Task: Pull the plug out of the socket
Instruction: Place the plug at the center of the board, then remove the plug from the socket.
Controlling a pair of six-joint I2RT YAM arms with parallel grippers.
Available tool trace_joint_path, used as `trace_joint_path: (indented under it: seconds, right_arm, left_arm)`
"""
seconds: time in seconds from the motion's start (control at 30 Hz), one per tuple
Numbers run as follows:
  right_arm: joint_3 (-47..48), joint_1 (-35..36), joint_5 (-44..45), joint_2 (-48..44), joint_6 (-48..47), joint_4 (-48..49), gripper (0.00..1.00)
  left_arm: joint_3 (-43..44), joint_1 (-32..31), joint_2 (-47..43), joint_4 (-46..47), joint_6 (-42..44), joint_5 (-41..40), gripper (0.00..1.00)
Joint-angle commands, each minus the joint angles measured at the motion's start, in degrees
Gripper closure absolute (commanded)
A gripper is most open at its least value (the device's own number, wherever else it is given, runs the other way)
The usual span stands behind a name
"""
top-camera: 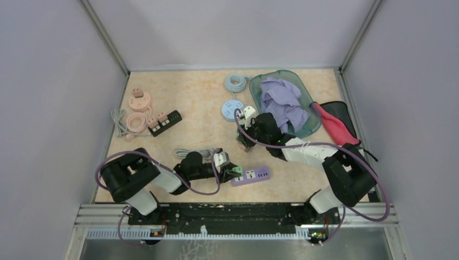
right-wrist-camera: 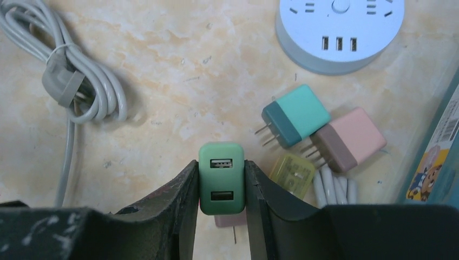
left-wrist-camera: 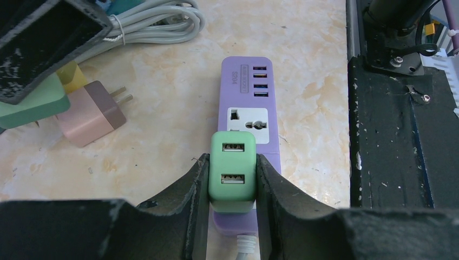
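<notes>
Now, with left gripper (left-wrist-camera: 233,163) clamped on the green USB charger (left-wrist-camera: 233,170) in the purple power strip (left-wrist-camera: 249,92) by the bench's near edge, and right gripper (right-wrist-camera: 221,169) pinching a second green charger (right-wrist-camera: 221,184), pull straight out, no rocking.

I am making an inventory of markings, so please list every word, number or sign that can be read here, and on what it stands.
Purple power strip: small print beside its USB ports, too blurred to read.
Barcode label at the right edge of the right wrist view: digits too small to read.
No other text shows.
</notes>
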Motion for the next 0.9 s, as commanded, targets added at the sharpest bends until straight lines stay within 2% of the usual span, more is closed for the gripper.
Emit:
trace_joint_path:
  seconds: [0.0,0.2,0.37,0.6,0.67,0.87]
  right_arm:
    - [5.67,0.39,1.88,2.3,1.8,2.28,0.63]
    - [6.1,0.42,3.3,3.06,1.24,1.47,0.48]
    - [5.86,0.33,2.88,1.29,0.07,1.34,0.47]
    - [6.24,-1.4,-3.31,-3.73,-3.59,-1.87,0.48]
    - [7.55,-2.91,-7.01,-4.83,-6.02,-6.05,0.49]
    - [11.57,-10.34,-35.18,-7.27,-22.74,-25.13,0.49]
  left_arm:
    - [-1.68,0.12,-0.85,-1.45,-1.44,0.57,0.97]
    - [-2.34,0.11,-1.57,-1.39,-1.68,0.33,0.97]
    - [-2.44,0.12,-1.56,-1.28,-1.73,0.32,0.97]
    - [-2.7,0.12,-2.07,-1.23,-1.77,-0.03,0.97]
    - [-2.68,0.08,-2.33,-1.48,-1.64,-0.2,0.97]
    - [-2.79,0.12,-3.24,-2.02,-1.48,-0.6,0.97]
